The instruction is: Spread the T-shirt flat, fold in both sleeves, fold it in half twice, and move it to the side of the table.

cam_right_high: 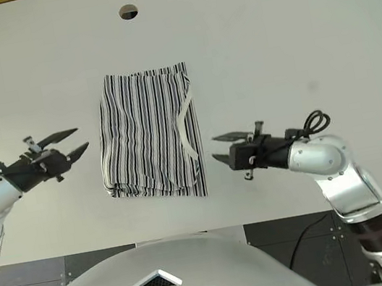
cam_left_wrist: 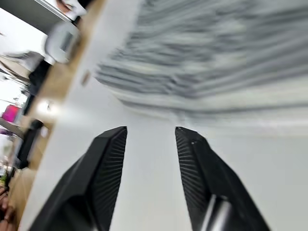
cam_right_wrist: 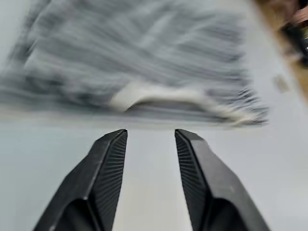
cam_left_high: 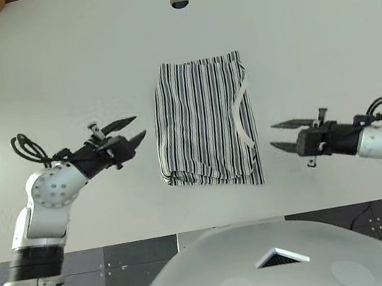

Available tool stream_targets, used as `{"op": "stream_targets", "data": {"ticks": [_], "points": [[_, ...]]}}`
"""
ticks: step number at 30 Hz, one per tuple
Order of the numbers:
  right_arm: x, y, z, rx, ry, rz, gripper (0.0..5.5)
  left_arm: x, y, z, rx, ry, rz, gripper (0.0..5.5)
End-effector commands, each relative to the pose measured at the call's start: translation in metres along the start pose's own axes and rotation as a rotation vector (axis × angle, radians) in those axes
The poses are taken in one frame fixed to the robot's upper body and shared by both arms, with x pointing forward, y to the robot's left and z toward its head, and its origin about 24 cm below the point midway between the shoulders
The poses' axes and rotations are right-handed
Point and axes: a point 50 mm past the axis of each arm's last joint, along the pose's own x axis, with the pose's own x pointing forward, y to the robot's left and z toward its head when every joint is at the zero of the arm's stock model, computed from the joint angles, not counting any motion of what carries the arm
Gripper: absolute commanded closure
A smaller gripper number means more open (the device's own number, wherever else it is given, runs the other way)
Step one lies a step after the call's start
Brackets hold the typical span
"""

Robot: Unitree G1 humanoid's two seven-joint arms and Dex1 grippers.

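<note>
table: white top [cam_left_high: 55, 77] is carrying everything; the shirt is sitting at its centre, within both arms' reach, probably because folding needs access from both sides.
T-shirt: striped T-shirt [cam_left_high: 202, 119] is lying flat as a narrow, layered rectangle, long axis running away from the robot. No sleeves are sticking out, so they look tucked in and one half-fold looks done. Judging the task past halfway: a second half-fold and the move to the side are left.
left gripper: left gripper [cam_left_high: 140, 125] is hovering just beside the shirt's left edge, apart from the cloth, fingers parted and holding nothing. It is pointing at the edge, likely lining up for a pinch.
right gripper: right gripper [cam_left_high: 273, 136] is mirroring it near the right edge toward the near corner, also spread and empty, not touching fabric. The two are flanking the shirt, which suits a two-handed lift.
collar: white neck band [cam_left_high: 241, 116] is showing along the shirt's right edge, on top, suggesting a lengthwise fold.
near hem: layers are bunching slightly at the near left corner; this could slip in a grasp.
hole: round cable hole [cam_left_high: 180, 1] is sitting at the far edge, well apart from the shirt.
</note>
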Motion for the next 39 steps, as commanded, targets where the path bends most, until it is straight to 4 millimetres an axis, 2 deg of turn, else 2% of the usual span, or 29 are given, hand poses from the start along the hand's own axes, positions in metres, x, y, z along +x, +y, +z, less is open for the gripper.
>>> {"op": "stream_targets", "data": {"ticks": [1, 5, 8, 11, 16, 22, 25, 33, 35, 39], "points": [[0.000, 0.017, 0.003, -0.065, 0.023, 0.076, 2.82, -0.012, -0.007, 0.001, 0.028, 0.040, -0.074, 2.84], [0.013, 0.022, 0.010, -0.103, -0.021, 0.028, 2.78, -0.015, -0.034, -0.007, 0.020, 0.094, -0.235, 2.80], [0.020, 0.025, 0.011, -0.144, -0.034, 0.012, 2.78, -0.014, -0.041, -0.002, 0.012, 0.077, -0.277, 2.80], [0.030, 0.016, 0.015, -0.202, -0.067, -0.059, 2.78, -0.012, -0.051, 0.003, 0.023, 0.062, -0.339, 2.80], [0.043, 0.010, 0.022, -0.250, -0.116, -0.111, 2.78, -0.003, -0.053, 0.007, 0.030, 0.037, -0.333, 2.80], [0.052, 0.008, 0.020, -0.272, -0.128, -0.114, 2.78, 0.007, -0.054, 0.011, 0.036, 0.011, -0.329, 2.80], [0.054, 0.011, 0.020, -0.282, -0.136, -0.087, 3.28, 0.012, -0.055, 0.014, 0.045, -0.008, -0.337, 2.78], [0.055, 0.020, 0.018, -0.281, -0.139, -0.042, 5.15, 0.017, -0.058, 0.023, 0.047, -0.073, -0.364, 2.78], [0.056, 0.020, 0.017, -0.281, -0.135, -0.041, 5.40, 0.018, -0.061, 0.023, 0.052, -0.076, -0.396, 3.13], [0.056, 0.020, 0.015, -0.276, -0.132, -0.030, 5.40, 0.015, -0.066, 0.023, 0.063, -0.080, -0.441, 3.93]]}}
